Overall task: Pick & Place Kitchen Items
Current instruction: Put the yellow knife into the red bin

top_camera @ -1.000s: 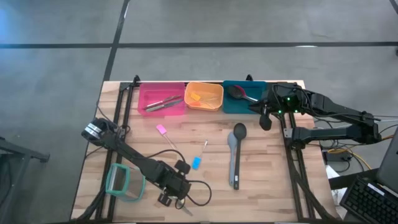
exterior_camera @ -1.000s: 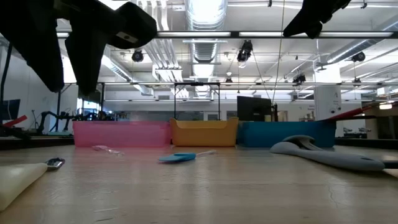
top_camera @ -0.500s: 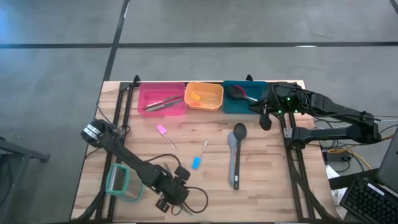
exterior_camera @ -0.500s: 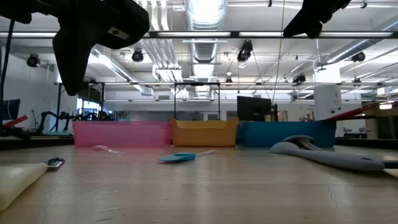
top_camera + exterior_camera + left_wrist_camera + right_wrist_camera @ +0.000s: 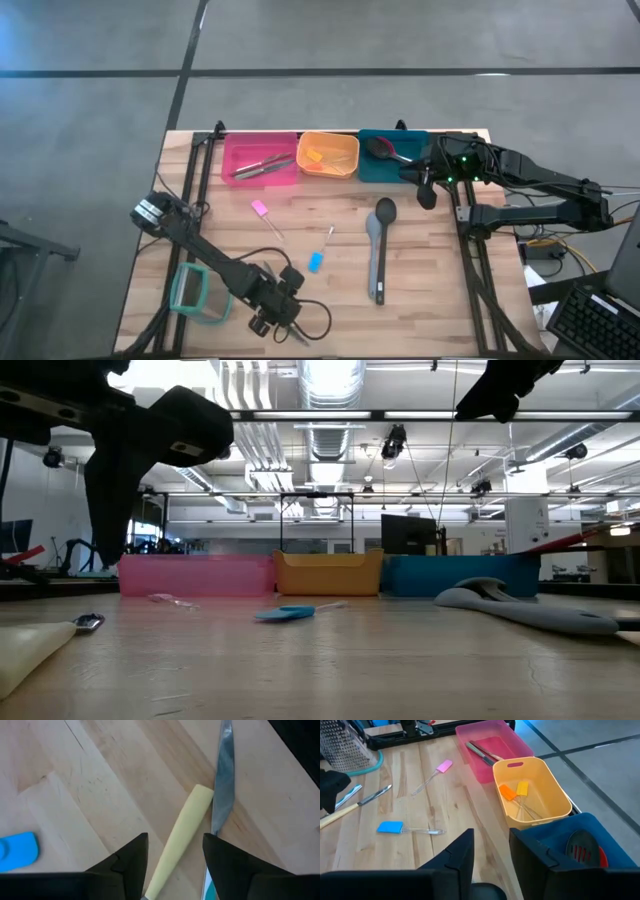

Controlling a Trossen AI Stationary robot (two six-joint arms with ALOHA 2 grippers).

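Presently the left gripper (image 5: 172,862) hangs low over the table's (image 5: 440,300) near edge, jaws spread, straddling a cream-handled knife (image 5: 181,837) that lies flat on the wood, untouched; a second metal blade (image 5: 223,775) lies just beside it. Blue spatula (image 5: 316,261) and pink spatula (image 5: 259,208) lie mid-table, grey spoon (image 5: 377,250) to their right. Right gripper (image 5: 491,852) sits above the teal bin (image 5: 384,168), jaws parted, holding nothing; a red-and-black slotted spoon (image 5: 584,851) rests in that bin. Pink bin (image 5: 260,160) holds metal utensils, orange bin (image 5: 328,155) small orange and yellow pieces.
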